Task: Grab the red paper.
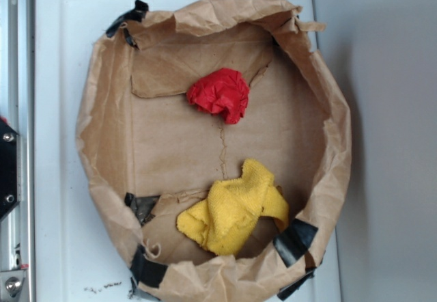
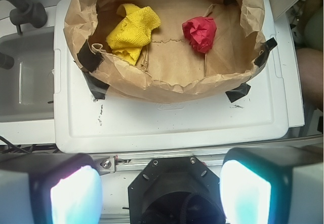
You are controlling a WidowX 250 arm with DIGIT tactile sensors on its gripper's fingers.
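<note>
Looks like a lab w/ toy-kitchen setup: grey sink (image 2: 25,77) & faucet (image 2: 23,11) beside white plastic lid (image 2: 167,122) (bag taped on), metal rail (image 1: 13,56).

Red paper in a taped-down brown bag

The crumpled red paper (image 1: 220,94) lies on the brown paper bag's (image 1: 102,145) floor, well apart from the yellow cloth (image 1: 232,210); black tape (image 1: 295,240) holds the rim, seemingly to the white lid (image 1: 58,76).

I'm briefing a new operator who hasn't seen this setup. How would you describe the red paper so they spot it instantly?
Find the brown paper bag with rolled-down walls, sitting on the white lid. Two things lie on its floor. The red paper is the small, bright red crumpled wad, unlike the larger fuzzy yellow cloth lying apart from it.
</note>
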